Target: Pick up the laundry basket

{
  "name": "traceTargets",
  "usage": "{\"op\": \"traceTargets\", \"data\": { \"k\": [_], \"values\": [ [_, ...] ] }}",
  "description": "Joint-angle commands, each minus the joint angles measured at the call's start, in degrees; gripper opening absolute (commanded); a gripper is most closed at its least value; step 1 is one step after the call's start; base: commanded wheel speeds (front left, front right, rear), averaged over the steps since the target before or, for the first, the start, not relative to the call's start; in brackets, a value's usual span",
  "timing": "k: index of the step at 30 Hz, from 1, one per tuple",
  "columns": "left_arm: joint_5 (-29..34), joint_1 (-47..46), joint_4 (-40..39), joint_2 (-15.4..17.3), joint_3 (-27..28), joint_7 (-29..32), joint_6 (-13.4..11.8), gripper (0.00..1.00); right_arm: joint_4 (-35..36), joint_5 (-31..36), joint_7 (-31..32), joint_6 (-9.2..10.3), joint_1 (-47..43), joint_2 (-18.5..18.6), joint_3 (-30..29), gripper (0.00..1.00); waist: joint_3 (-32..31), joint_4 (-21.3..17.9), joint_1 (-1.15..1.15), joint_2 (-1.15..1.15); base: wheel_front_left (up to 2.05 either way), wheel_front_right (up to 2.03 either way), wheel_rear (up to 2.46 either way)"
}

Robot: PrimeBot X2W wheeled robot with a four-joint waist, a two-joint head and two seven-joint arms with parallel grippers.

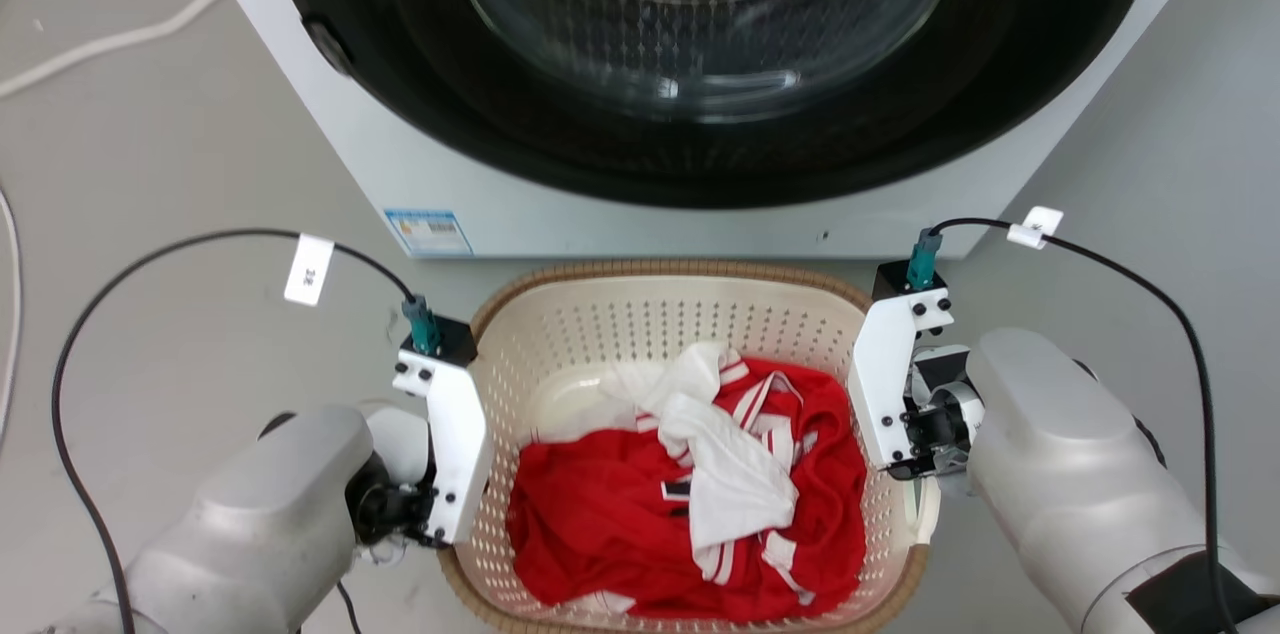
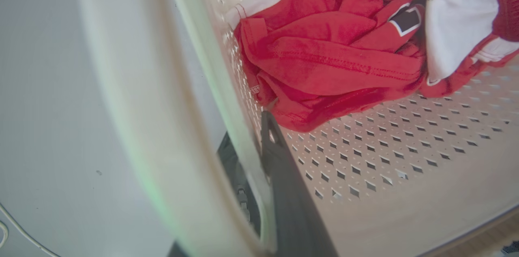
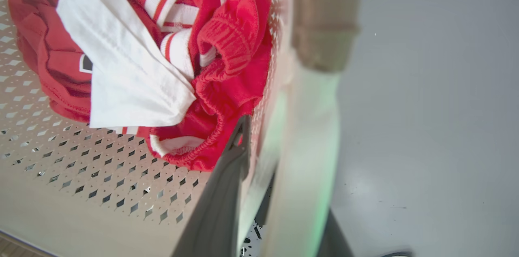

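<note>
Basket (image 1: 660, 314) is held up off the floor (image 1: 180, 144) right before the washer (image 1: 620, 219), with red and white clothes (image 1: 610, 504) heaped inside. The left gripper (image 1: 447, 444) sits at its left side and the right gripper (image 1: 890, 394) at its right side. In each wrist view one dark finger (image 2: 284, 184) (image 3: 225, 192) lies flat against the perforated inner wall, the handle beyond it. Each gripper squeezes the wall.
</note>
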State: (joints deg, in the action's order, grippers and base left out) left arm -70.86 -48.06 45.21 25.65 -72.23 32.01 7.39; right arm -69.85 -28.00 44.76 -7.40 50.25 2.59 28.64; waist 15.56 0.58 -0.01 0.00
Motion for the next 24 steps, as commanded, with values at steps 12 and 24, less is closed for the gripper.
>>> {"op": "traceTargets", "data": {
  "k": [12, 24],
  "values": [
    [-3.7, 5.3, -2.0, 2.1, -1.1, 5.7, 0.2, 0.0, 1.1, -3.9, 3.6, -0.16, -3.3, 0.5, 4.0, 0.0, -11.5, -0.2, 0.01, 0.0, 0.0, 0.0, 0.0],
    [-5.3, 7.4, -2.3, 2.6, -1.3, 10.7, 0.2, 0.0, -1.5, -4.9, 5.1, -0.16, -3.7, 0.7, 4.8, 0.0, -15.4, -0.3, 0.01, 0.0, 0.0, 0.0, 0.0]
  ]
}}
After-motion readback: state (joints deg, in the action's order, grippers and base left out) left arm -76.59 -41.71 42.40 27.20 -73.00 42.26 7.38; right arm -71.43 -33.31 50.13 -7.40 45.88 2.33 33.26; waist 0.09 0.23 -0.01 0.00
